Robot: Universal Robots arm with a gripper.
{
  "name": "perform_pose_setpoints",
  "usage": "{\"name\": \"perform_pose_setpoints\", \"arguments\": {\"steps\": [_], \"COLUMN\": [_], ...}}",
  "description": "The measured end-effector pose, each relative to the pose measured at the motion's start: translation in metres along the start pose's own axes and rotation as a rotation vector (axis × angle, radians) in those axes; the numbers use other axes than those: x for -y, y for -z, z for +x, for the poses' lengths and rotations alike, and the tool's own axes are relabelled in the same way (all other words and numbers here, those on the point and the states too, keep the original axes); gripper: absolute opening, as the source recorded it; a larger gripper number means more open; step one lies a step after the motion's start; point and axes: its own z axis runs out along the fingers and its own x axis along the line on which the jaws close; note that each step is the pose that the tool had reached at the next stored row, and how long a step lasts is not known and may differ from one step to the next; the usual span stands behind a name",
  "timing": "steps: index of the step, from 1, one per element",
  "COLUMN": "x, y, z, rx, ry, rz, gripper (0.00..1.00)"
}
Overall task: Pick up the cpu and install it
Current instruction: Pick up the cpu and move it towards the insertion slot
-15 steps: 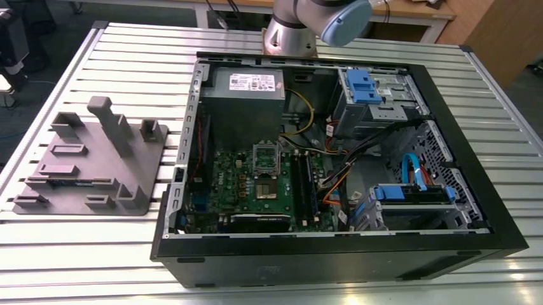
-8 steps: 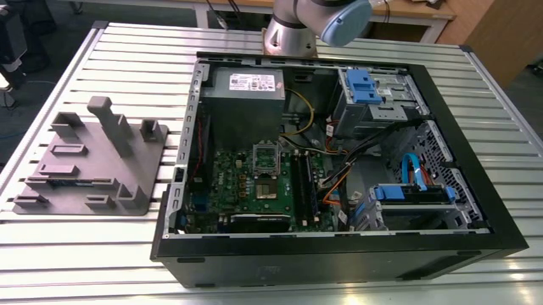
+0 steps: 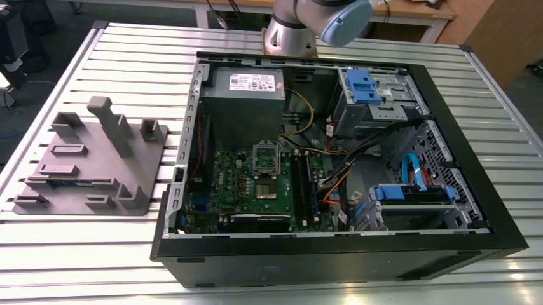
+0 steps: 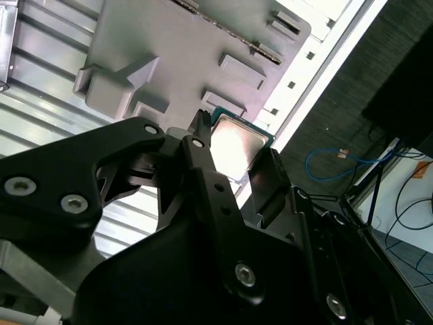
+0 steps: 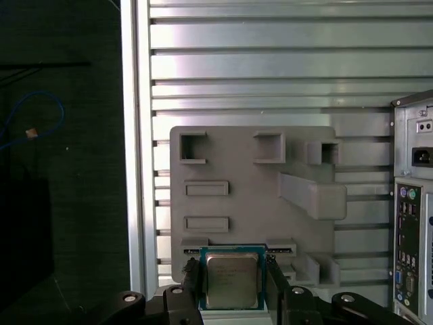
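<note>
The cpu (image 5: 232, 279), a small square chip with a shiny metal top and a green rim, sits clamped between my gripper's (image 5: 233, 284) two black fingers (image 5: 191, 281), well above the table. In the second wrist view the cpu (image 4: 237, 145) glints between the same gripper (image 4: 233, 154). Far below it lies the grey parts holder (image 5: 250, 203). In the exterior view the metal-framed socket (image 3: 266, 189) sits on the green motherboard (image 3: 233, 175) inside the open computer case (image 3: 339, 254), with its lid frame (image 3: 266, 155) raised.
The grey parts holder (image 3: 93, 159) lies on the slatted metal table (image 3: 127, 57) at the exterior view's left. My arm (image 3: 327, 22) rises behind the case. Inside the case are a grey power supply (image 3: 246, 86), blue drive brackets (image 3: 360, 86) and loose cables (image 3: 339, 171).
</note>
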Motion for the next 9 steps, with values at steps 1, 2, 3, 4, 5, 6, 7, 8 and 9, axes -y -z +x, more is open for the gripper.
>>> {"name": "perform_pose_setpoints", "arguments": {"steps": [1, 2, 3, 4, 5, 6, 7, 8, 9], "x": [0.0000, -0.0001, -0.0001, -0.0002, -0.0003, -0.0003, -0.0004, -0.0005, -0.0005], "y": [-0.0001, -0.0001, -0.0001, -0.0001, -0.0001, -0.0002, -0.0003, -0.0003, -0.0003], "z": [-0.0010, -0.0020, -0.0032, -0.0045, -0.0059, -0.0074, -0.0091, -0.0108, -0.0125], "rx": [0.0001, 0.0000, 0.0001, 0.0000, 0.0000, 0.0001, 0.0001, 0.0002, 0.0001], "ry": [0.000, 0.000, 0.000, 0.000, 0.000, 0.000, 0.000, 0.000, 0.000], "rz": [0.0000, 0.0000, 0.0000, 0.0000, 0.0000, 0.0000, -0.0001, -0.0001, 0.0000], "gripper": [0.47, 0.47, 0.47, 0.47, 0.47, 0.47, 0.47, 0.47, 0.47]}}
